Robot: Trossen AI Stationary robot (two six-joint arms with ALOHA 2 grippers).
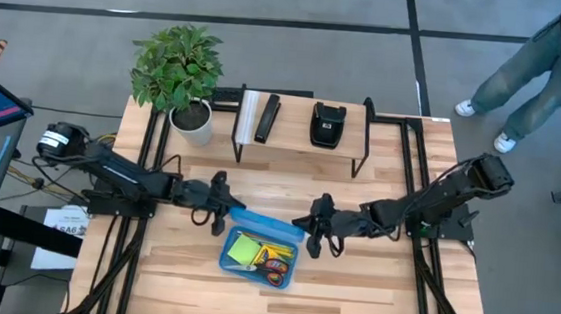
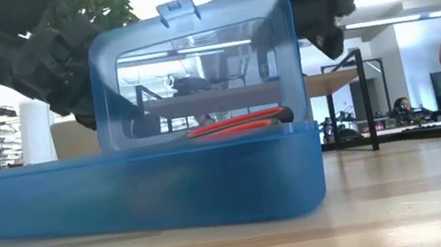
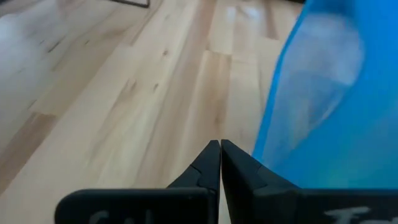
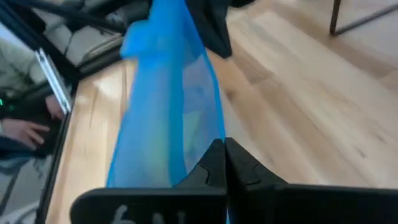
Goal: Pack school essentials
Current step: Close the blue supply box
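High view, blue box [image 1: 258, 254] at surface centre, lid raised, left claw [image 1: 218, 215] closed at its 10 o'clock, right claw [image 1: 312, 236] closed at 2 o'clock.

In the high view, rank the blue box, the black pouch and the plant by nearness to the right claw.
1. Blue box, just beside the right claw, toward the table's middle.
2. Black pouch, on the rack at the back.
3. Plant, far back corner on the left arm's side.

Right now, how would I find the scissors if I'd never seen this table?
Start at the wooden table and find the open blue box between the two arms. The scissors lie inside at its right end, next to the yellow-green pad. Only they have red handles.
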